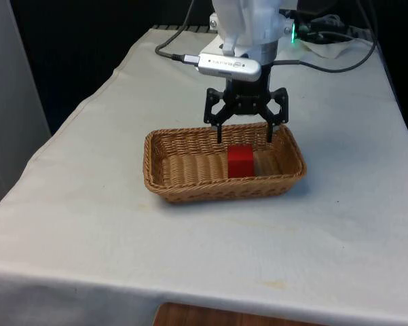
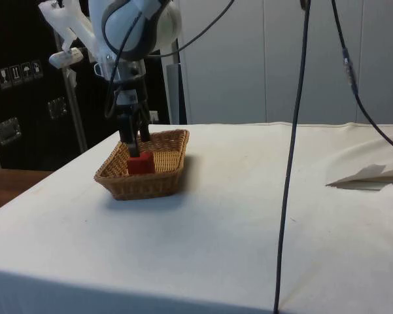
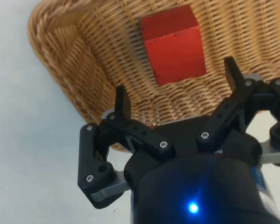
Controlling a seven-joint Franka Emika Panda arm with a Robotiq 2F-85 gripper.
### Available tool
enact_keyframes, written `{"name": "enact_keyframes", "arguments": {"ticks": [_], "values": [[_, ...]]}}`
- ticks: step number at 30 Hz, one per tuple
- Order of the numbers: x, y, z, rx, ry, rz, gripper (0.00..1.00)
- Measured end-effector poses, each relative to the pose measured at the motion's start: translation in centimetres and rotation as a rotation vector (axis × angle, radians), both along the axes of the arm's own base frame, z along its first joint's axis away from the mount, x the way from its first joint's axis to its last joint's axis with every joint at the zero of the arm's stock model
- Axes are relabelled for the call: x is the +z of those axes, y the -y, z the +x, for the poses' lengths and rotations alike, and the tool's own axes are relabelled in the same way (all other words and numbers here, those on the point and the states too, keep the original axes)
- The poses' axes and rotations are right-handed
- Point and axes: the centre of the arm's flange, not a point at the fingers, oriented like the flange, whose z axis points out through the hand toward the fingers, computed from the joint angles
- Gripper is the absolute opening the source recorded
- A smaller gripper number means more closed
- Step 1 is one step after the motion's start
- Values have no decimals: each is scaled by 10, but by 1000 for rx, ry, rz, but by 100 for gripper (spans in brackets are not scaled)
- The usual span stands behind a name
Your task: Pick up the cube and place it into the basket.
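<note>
A red cube [image 1: 241, 161] rests on the floor of a woven wicker basket [image 1: 190, 192], towards the front view's right end. The same cube [image 2: 141, 163] shows in the side view inside the basket [image 2: 144, 186]. My gripper [image 1: 244, 141] hangs open just above and behind the cube, its two black fingers spread wide and holding nothing. From the wrist the cube [image 3: 173, 44] lies free on the basket's weave [image 3: 70, 56], a short way beyond the gripper [image 3: 177, 81].
A dark cable [image 1: 326, 66] hangs in the air behind the basket. In the side view a thin cable [image 2: 291, 150] hangs down in front of the table, and a fold of cloth [image 2: 369, 176] lies at the right.
</note>
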Motion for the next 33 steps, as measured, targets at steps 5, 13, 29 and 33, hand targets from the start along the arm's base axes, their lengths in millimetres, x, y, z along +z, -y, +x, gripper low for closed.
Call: {"name": "enact_keyframes", "arguments": {"ticks": [5,13,29,33], "values": [[6,0,-4,-1,1,4,100],[20,0,-14,-5,5,15,100],[47,3,-43,-15,13,42,100],[51,3,-48,-16,14,46,100]]}}
